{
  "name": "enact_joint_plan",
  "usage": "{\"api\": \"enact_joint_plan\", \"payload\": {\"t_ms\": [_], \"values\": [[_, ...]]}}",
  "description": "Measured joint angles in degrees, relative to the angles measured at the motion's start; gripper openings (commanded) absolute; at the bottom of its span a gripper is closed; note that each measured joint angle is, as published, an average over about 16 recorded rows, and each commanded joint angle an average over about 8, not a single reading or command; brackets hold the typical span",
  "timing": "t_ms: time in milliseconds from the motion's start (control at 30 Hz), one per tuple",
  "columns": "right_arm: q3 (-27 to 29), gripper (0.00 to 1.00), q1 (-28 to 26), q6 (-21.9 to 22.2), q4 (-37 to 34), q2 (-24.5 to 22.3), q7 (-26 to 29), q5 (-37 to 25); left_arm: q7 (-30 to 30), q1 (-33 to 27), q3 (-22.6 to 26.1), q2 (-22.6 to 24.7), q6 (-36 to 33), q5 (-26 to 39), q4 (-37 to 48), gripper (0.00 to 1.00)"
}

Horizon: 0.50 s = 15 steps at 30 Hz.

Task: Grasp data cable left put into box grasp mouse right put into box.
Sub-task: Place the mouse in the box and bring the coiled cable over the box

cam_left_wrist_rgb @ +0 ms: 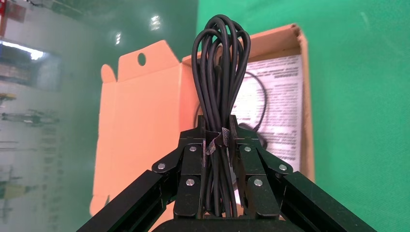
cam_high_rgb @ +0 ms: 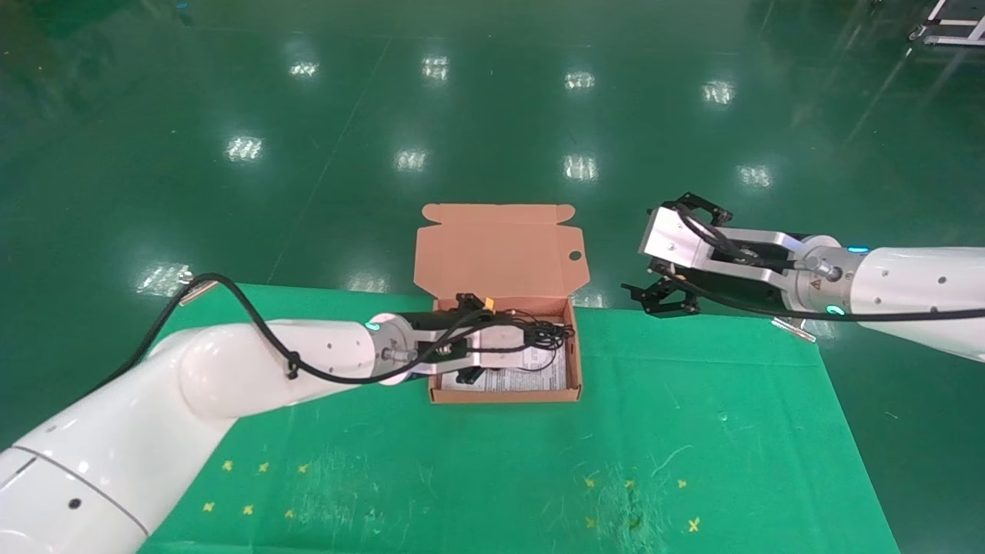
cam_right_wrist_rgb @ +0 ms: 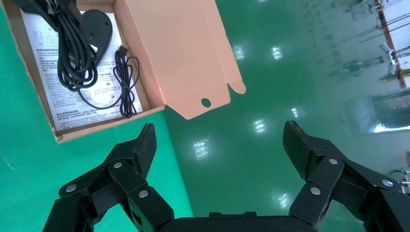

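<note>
The box (cam_high_rgb: 504, 396) stands open on the green table, lid (cam_high_rgb: 500, 246) tilted back. My left gripper (cam_high_rgb: 531, 338) is over the box and shut on the data cable (cam_high_rgb: 552, 334), a looped black bundle held between the pads (cam_left_wrist_rgb: 218, 133). The loops (cam_left_wrist_rgb: 220, 58) stick out past the fingertips. In the right wrist view the bundle (cam_right_wrist_rgb: 72, 53) lies over the printed sheet beside the mouse (cam_right_wrist_rgb: 96, 29), which sits in the box with its cord (cam_right_wrist_rgb: 125, 82) folded beside it. My right gripper (cam_high_rgb: 654, 246) is open and empty (cam_right_wrist_rgb: 218, 133), raised past the table's far edge, right of the box.
A white printed sheet (cam_high_rgb: 539, 378) lines the box floor. The green cloth (cam_high_rgb: 692, 431) has yellow cross marks near the front. Shiny green floor (cam_high_rgb: 492, 115) lies beyond the far edge. In the head view my left arm hides the mouse body.
</note>
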<state>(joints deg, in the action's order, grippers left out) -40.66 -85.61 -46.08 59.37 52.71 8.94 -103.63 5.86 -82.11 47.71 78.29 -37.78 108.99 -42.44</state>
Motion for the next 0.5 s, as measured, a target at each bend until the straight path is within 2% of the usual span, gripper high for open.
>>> {"api": "enact_joint_plan", "payload": {"t_ms": [167, 500], "values": [[-0.1, 1.00, 0.5, 0.0, 2.7, -1.1, 2.3, -1.3, 0.4, -0.2, 2.0, 0.3, 1.1, -2.6, 0.6, 1.00], [-0.2, 1.00, 0.7, -0.1, 3.2, -1.3, 2.7, -1.6, 0.3, -0.4, 2.7, 0.0, 1.5, -3.5, 0.4, 1.00]]}}
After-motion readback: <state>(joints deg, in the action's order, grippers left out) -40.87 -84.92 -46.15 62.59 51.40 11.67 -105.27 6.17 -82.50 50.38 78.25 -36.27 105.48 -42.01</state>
